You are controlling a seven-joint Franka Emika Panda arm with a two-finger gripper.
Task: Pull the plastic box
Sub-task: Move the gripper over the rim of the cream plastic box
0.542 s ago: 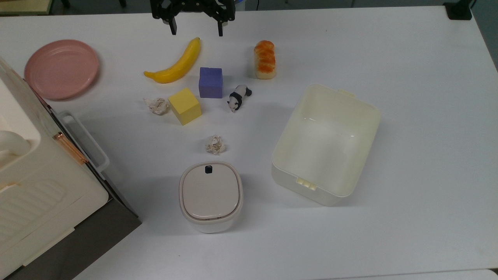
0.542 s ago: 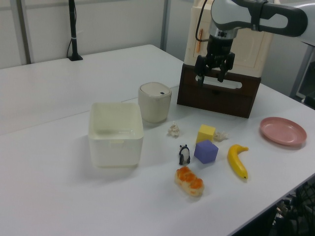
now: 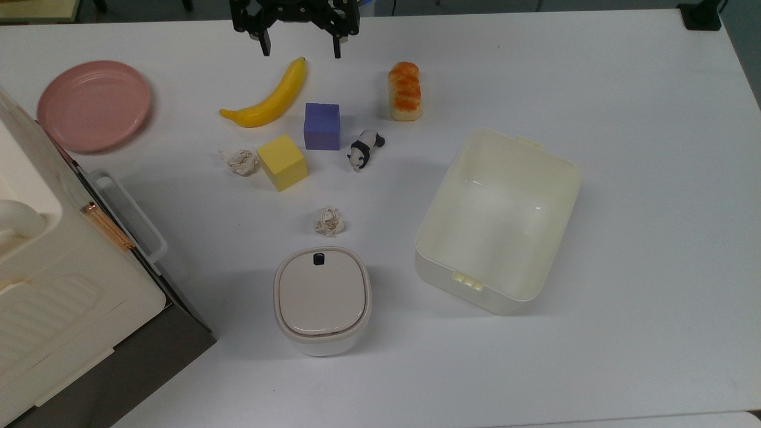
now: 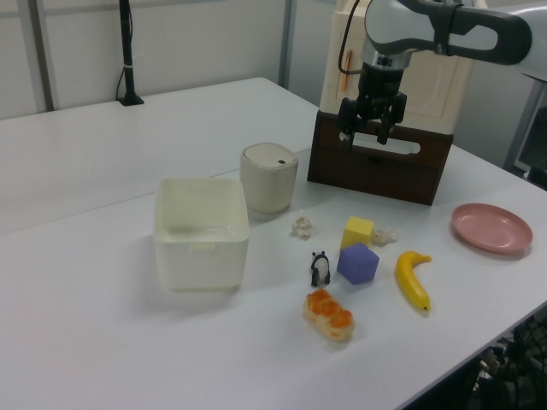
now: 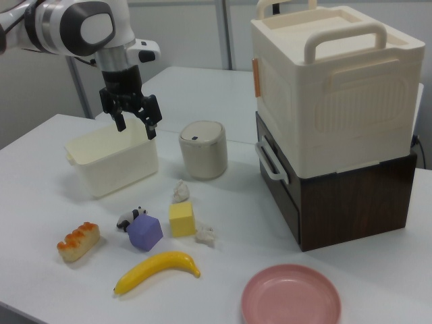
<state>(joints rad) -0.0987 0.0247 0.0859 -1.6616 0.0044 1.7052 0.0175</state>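
Barely any change from half a second ago: black two-finger gripper point(image 3: 301, 49) at the top view's upper centre, practically unmoved, fingers spread wide and holding nothing, raised above the table. Large cream-white lidless plastic tub point(image 3: 498, 221) unmoved at the top view's right of centre, well apart from the gripper, beside a rounded beige-lidded container point(image 3: 321, 300). Reach toward the tub seemingly only beginning, pull not yet started. Upper gripper body cropped by the top view's edge; gripper height above the table hard to judge.
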